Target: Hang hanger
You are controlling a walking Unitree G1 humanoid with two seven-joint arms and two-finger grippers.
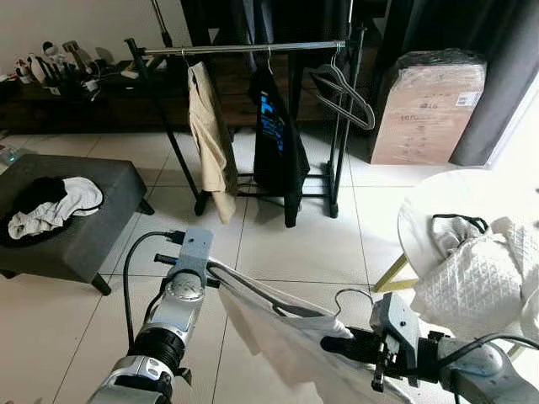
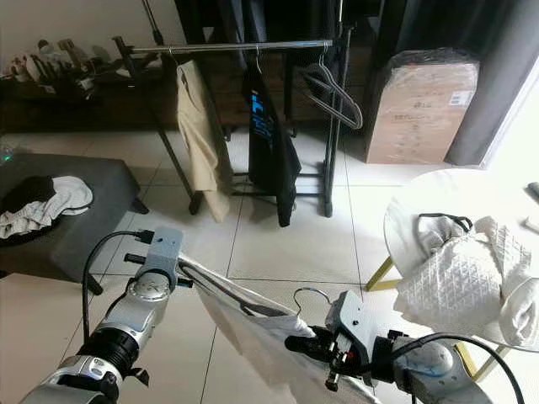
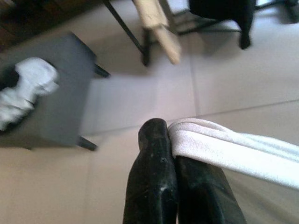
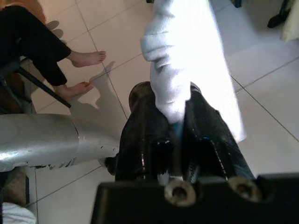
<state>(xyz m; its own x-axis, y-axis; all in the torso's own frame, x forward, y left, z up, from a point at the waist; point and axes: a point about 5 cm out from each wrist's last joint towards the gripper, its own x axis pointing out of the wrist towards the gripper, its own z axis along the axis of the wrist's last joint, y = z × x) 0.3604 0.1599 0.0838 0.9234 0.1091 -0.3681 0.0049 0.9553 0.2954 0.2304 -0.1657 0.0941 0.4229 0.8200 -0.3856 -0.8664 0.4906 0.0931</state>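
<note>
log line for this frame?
phase: carry | left claw: shut on white garment | right claw: shut on white garment | rack: ahead, not reached

We see a pale tiled floor [image 1: 295, 244] carrying a grey ottoman [image 1: 80, 227] with crumpled white and black clothes [image 1: 50, 206], a clothes rack [image 1: 253, 50], a wrapped cardboard box [image 1: 425, 105], and a round white table [image 1: 421, 210] (quilted white fabric [image 1: 472, 278] heaped on it).

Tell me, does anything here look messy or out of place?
Yes. An empty hanger dangles tilted at the end of the clothes rack. Crumpled clothes lie heaped on the grey ottoman and on the round white table, not hung up.
</note>
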